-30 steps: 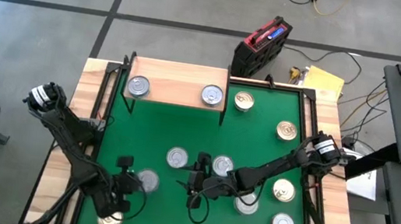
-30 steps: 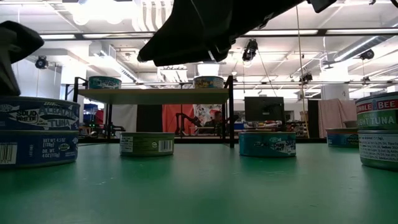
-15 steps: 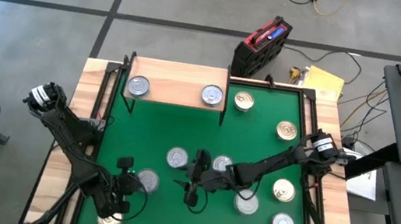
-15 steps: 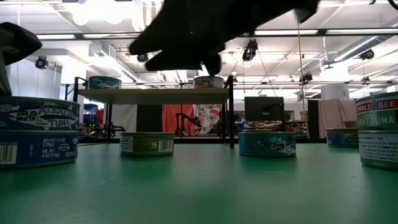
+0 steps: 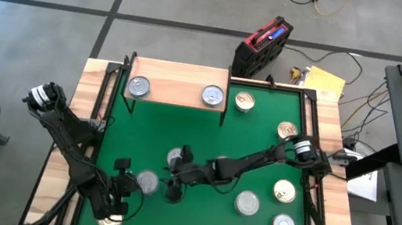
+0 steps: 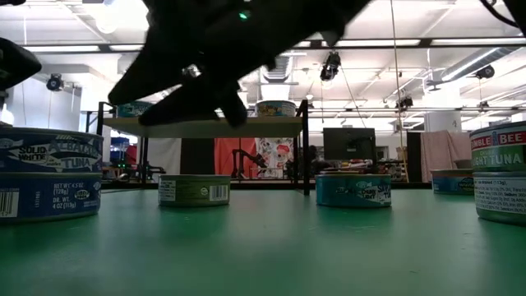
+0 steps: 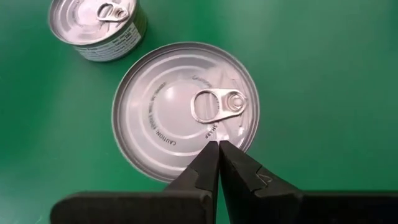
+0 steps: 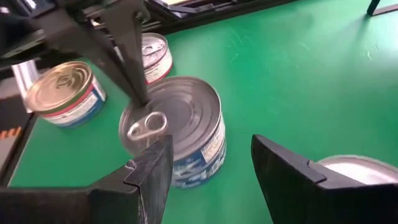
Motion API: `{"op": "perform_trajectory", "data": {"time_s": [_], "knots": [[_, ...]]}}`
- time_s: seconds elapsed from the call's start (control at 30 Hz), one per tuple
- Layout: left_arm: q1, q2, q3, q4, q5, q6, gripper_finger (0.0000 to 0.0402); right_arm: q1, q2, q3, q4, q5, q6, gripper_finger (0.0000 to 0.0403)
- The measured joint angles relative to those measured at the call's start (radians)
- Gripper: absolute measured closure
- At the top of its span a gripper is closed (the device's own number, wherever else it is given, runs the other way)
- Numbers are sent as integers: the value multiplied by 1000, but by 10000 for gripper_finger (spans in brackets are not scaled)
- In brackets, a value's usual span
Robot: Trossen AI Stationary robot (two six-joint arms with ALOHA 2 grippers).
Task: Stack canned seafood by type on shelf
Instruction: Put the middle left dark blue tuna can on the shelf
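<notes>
The right gripper (image 5: 173, 183), fingers spread apart, hovers beside a silver-topped tuna tin (image 5: 147, 181); the left gripper (image 7: 219, 149), fingers pressed together, hangs over it.

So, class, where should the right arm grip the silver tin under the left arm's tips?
The tin, by its curved side wall, from the right end effector: it stands upright on another can, and the left end effector is over its lid.

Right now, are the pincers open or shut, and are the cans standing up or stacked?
Left pincer, shut, tips over a silver can.
Right pincer, open, holding nothing.
Silver can, upright, lid sealed, stacked on another can.
Shelf, carrying two cans.
Shelf cans, upright, apart, not stacked.
</notes>
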Motion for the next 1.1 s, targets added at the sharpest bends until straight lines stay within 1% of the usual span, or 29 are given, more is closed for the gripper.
{"op": "perform_trajectory", "data": {"time_s": [0.13,0.23,0.33,0.53,0.67,0.73,0.9,1.1], "knots": [[-10,-2,-44,98,-17,-8,401,-4,40,99,-99,-4,-25,196],[-16,-1,-58,136,-29,-10,401,-3,61,138,-131,-15,-62,185],[-21,0,-61,143,-33,-9,401,-6,63,149,-133,-57,-79,163],[-27,1,-65,152,-37,1,401,-15,63,150,-134,-60,-71,115],[-27,3,-65,161,-40,27,401,-23,62,150,-131,-105,-45,95],[-27,3,-64,162,-42,30,401,-25,62,149,-132,-109,-33,89],[-26,3,-64,163,-44,31,401,-29,62,149,-132,-126,7,80],[-26,5,-66,162,-46,29,401,-36,61,148,-131,-182,89,91]]}}
